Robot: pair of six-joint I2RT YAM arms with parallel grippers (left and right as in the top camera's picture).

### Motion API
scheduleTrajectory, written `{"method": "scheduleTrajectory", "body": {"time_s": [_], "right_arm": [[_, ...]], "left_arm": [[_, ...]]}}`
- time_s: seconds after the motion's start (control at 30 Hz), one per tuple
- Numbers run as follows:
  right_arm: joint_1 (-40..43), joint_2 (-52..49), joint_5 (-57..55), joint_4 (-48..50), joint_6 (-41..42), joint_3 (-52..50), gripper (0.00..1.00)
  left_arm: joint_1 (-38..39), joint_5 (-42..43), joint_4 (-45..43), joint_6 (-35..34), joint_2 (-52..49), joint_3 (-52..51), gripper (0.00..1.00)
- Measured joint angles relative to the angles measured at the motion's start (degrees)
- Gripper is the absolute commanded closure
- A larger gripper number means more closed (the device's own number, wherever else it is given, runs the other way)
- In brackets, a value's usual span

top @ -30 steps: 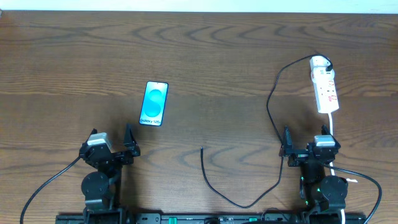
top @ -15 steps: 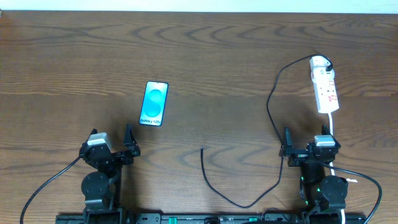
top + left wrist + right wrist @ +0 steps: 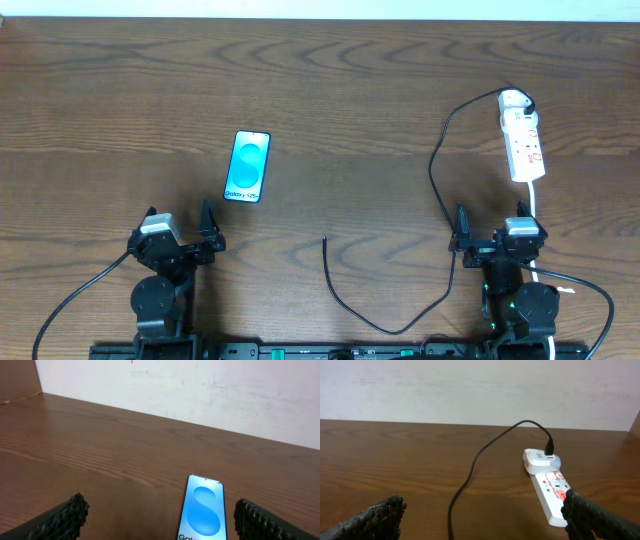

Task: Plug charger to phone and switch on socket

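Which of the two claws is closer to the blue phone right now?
Left. The phone lies just ahead of the left claw, slightly to its right. The right claw sits far off on the phone's other side, close behind the white power strip.

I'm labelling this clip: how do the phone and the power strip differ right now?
The phone has a blue screen; the power strip is white with red marks. The phone has nothing plugged in; the power strip has the black cable plugged into its far end. Both lie flat on the table, untouched.
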State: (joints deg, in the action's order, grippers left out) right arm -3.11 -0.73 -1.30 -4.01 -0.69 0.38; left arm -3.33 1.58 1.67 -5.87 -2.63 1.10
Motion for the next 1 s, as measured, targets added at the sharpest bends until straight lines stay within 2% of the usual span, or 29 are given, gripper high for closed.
{"method": "scheduleTrajectory", "body": {"time_s": [0.53, 1.0], "right_arm": [[0.0, 0.0, 0.0, 0.0, 0.0, 0.0, 0.01], [0.0, 0.04, 0.0, 0.0, 0.0, 0.0, 0.01]], "left_arm": [[0.0, -0.24, 5.27, 2.16, -1.57, 4.83, 0.05], [0.0, 1.51, 5.53, 4.72, -20.72, 21.0, 0.05]]}}
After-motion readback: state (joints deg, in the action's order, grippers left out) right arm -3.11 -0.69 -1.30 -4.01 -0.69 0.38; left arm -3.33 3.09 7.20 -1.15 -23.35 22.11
